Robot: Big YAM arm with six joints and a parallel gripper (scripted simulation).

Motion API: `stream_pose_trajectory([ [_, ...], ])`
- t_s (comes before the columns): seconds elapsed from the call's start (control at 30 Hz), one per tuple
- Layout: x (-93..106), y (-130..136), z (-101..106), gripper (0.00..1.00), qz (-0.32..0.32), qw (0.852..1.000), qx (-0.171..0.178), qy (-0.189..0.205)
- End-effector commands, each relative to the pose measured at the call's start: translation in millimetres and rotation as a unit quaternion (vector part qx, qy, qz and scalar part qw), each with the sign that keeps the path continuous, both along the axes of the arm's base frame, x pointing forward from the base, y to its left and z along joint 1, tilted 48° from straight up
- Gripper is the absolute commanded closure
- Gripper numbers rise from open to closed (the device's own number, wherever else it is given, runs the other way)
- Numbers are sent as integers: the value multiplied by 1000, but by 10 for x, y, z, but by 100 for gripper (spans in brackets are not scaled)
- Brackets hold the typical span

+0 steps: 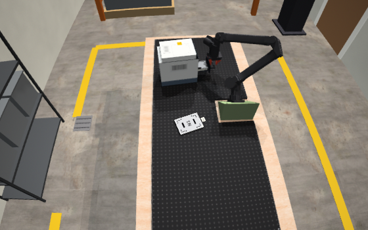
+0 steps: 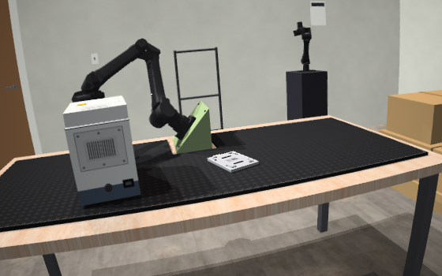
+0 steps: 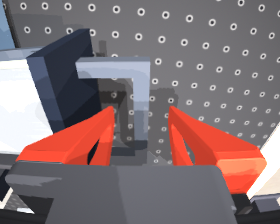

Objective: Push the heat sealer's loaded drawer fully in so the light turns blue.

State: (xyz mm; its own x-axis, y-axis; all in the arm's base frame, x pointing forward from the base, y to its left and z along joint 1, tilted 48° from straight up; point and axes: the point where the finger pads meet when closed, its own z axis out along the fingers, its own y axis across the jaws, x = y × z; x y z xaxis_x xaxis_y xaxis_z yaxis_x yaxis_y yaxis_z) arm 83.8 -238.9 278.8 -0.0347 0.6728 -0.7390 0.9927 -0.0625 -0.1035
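The drawer (image 3: 118, 86) is seen with a grey, L-shaped handle on its dark blue front panel, just ahead of the pincer (image 3: 140, 137) in the wrist view. In the top view only a short piece of it (image 1: 202, 66) is still showing past the sealer's side, so it is judged to be still part-way out. An orange-amber patch (image 1: 179, 43) is noted on the sealer's top; whether this is the status light cannot be told. The sheet and frame inside are hidden.

The sealer is unfastened on the black mat (image 1: 209, 171), which is taken as the reason the arm is set level with the drawer's front: a push along the drawer's travel should turn the box least.

The pincer is partly open, about halfway. Its red fingers are spread to either side of the drawer's handle, and nothing is gripped between them. Contact with the drawer cannot be confirmed; the fingertips appear just beside it.

Well behind the pincer, a white plate (image 1: 189, 124) is lying on the mat, apart from the arm's green base (image 1: 239, 111).
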Motion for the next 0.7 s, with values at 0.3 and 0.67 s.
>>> stream_pose_trajectory([
  [0.3,53,39,267,55,-1,1000,-13,-17],
  [0.67,64,183,389,55,-1,1000,-13,-19],
])
